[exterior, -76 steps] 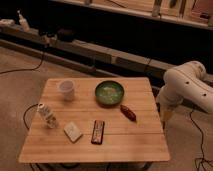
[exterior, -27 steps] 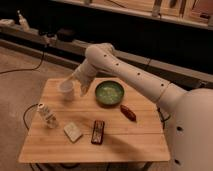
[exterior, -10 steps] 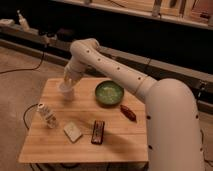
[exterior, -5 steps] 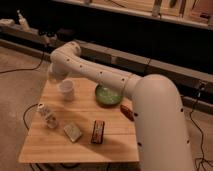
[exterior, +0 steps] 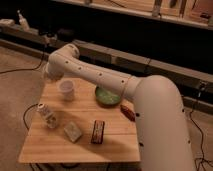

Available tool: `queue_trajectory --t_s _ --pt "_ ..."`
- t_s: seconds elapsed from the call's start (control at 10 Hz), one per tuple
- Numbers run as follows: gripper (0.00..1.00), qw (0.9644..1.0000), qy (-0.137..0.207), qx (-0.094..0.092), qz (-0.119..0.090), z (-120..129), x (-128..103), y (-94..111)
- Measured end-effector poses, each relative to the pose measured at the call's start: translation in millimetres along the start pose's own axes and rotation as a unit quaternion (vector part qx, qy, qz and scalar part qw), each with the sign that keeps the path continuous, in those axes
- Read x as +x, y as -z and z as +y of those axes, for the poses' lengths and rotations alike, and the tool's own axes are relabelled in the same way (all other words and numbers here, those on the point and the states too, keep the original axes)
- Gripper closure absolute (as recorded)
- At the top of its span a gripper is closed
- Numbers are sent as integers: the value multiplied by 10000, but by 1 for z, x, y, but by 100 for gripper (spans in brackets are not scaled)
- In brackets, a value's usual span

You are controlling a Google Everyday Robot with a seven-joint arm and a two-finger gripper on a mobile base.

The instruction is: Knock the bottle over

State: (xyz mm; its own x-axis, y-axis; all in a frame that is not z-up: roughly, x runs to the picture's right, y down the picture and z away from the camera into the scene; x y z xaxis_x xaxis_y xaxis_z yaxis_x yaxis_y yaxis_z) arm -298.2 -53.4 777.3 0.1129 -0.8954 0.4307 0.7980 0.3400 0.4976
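Observation:
The bottle (exterior: 46,114) is small and clear, with a pale cap and a whitish label. It stands upright near the left edge of the wooden table (exterior: 115,144). My white arm reaches from the lower right across the table and bends at the far left corner. My gripper (exterior: 48,74) is at the arm's tip there, above and behind the bottle and to the left of the white cup (exterior: 67,90). It is apart from the bottle.
A green bowl (exterior: 107,96) sits mid-table, partly behind my arm. A red-brown item (exterior: 127,111) lies to its right. A dark bar (exterior: 98,131) and a tan block (exterior: 73,131) lie near the front. Cables run on the floor, and a white spray bottle (exterior: 21,20) stands far back left.
My arm has swung left, from the right side to the table's far left corner. The bottle, the cup and the other items have not moved.

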Motion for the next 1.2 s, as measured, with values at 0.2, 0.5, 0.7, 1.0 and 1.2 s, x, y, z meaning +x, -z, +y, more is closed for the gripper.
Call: queue_trajectory --t_s 0.2,0.5,0.7,1.0,1.2 --pt "100 9991 354 81 -206 -6 -10 -6" --pt "100 9872 1387 234 -759 -19 -38 -25" --pt "100 9698 2155 77 -1138 -21 -53 -39" --pt "100 9531 2701 -136 -1357 -30 -59 -53" --pt "100 9425 3002 -172 -1456 -51 -67 -65"
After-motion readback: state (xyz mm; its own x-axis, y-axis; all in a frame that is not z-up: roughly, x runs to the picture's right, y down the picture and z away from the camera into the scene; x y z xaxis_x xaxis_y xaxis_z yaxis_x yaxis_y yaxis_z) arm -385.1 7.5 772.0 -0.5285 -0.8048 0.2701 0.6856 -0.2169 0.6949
